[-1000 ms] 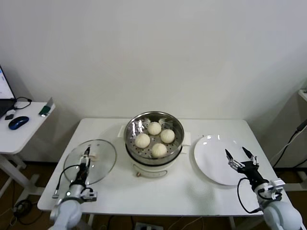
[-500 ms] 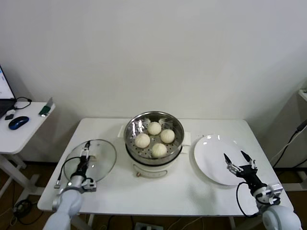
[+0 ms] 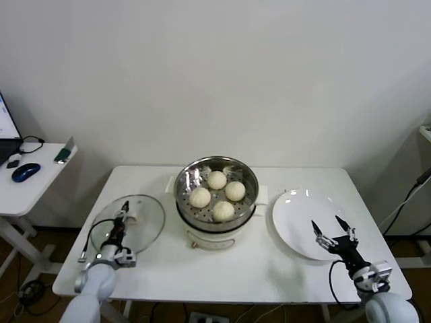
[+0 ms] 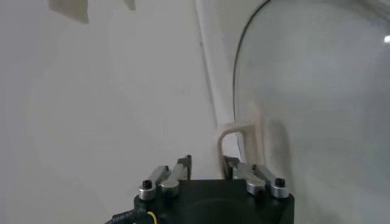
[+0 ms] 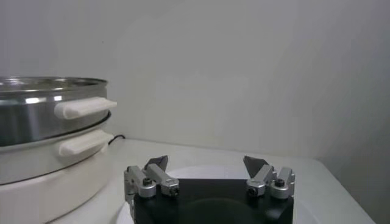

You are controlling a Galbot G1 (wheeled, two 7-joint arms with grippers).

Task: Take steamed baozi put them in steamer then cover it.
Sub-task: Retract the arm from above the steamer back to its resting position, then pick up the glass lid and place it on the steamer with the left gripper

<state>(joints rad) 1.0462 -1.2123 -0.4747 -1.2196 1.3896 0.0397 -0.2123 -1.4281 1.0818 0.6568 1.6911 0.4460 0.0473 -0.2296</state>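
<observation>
With my left claw [image 4: 207,173] closing around the cover [image 3: 128,226] handle [image 4: 239,143], not yet clamped, I am risking the glass slipping out and dropping onto the desk [image 3: 269,259] as I lift.

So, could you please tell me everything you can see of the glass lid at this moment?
The cover is a round, clear glass lid with a thin metal rim and a cream rectangular loop handle. It sits on the white table, to the left of the steamer and apart from it, so the pot is not yet covered. The left gripper is at the handle, its fingers on either side of it; a firm grip cannot be confirmed.
</observation>
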